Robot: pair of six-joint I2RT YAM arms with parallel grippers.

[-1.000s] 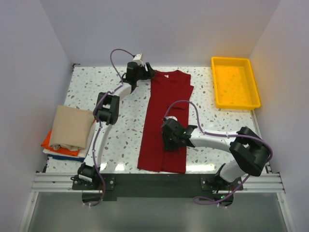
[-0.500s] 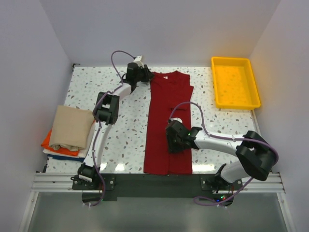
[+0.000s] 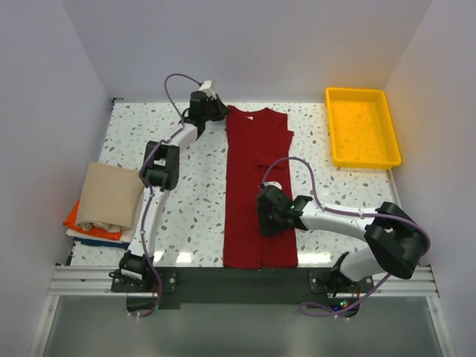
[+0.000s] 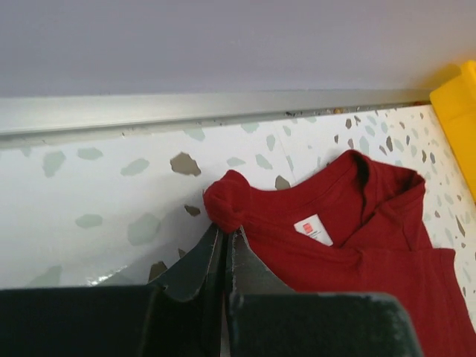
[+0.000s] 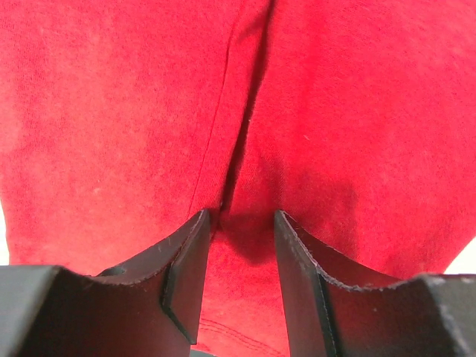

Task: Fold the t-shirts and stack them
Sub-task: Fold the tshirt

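A dark red t-shirt (image 3: pixel 256 186) lies folded lengthwise in a long strip down the middle of the table, neck at the far end. In the left wrist view its white neck label (image 4: pixel 313 229) faces up. My left gripper (image 3: pixel 221 111) (image 4: pixel 225 230) is shut on the shirt's far left shoulder corner (image 4: pixel 223 204), which bunches at the fingertips. My right gripper (image 3: pixel 269 214) (image 5: pixel 242 216) stands open low over the shirt's near half, fingertips on the cloth (image 5: pixel 357 111) beside a lengthwise fold line. Folded tan (image 3: pixel 111 193), orange (image 3: pixel 74 217) and blue (image 3: pixel 97 242) shirts are stacked at the left edge.
A yellow plastic tray (image 3: pixel 362 126) (image 4: pixel 461 111) stands at the far right corner. A metal rail (image 4: pixel 186 108) and the back wall run just beyond the shirt's neck. Speckled tabletop (image 3: pixel 186 201) shows between the red shirt and the stack.
My left gripper has closed on the shoulder corner and drawn it slightly left. The right gripper slid right with the shirt's near end, straightening the strip, then stopped.
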